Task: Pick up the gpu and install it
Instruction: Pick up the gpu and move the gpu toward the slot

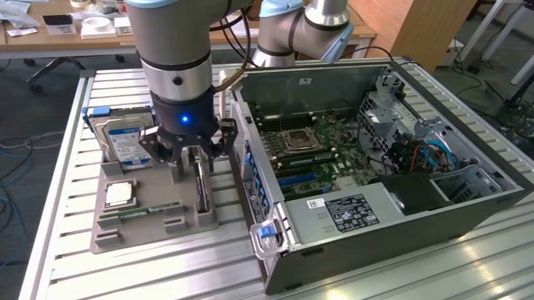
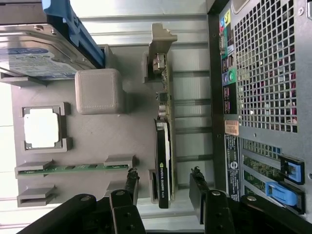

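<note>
The gpu point(image 1: 201, 189) point(image 2: 163, 151) is a thin dark card with a silver end bracket point(image 2: 159, 46), standing on edge in a slot of the grey holder tray point(image 1: 134, 234) point(image 2: 97, 144). My gripper point(image 1: 192, 162) point(image 2: 164, 187) hangs open just above the card's black end. One finger point(image 2: 130, 184) sits on each side of the card's edge, clear of it, and nothing is held. The open computer case point(image 1: 467, 206) point(image 2: 263, 73) lies beside the tray, with its motherboard point(image 1: 313, 147) exposed.
On the same tray stand a silver hard drive with a blue label point(image 1: 125, 142) point(image 2: 34, 48), a CPU point(image 1: 119, 192) point(image 2: 42, 127) and a green RAM stick point(image 1: 150, 209) point(image 2: 73, 168). Blue slot latches point(image 2: 285, 183) line the case's rear. A second arm's base point(image 1: 292, 37) stands behind the case.
</note>
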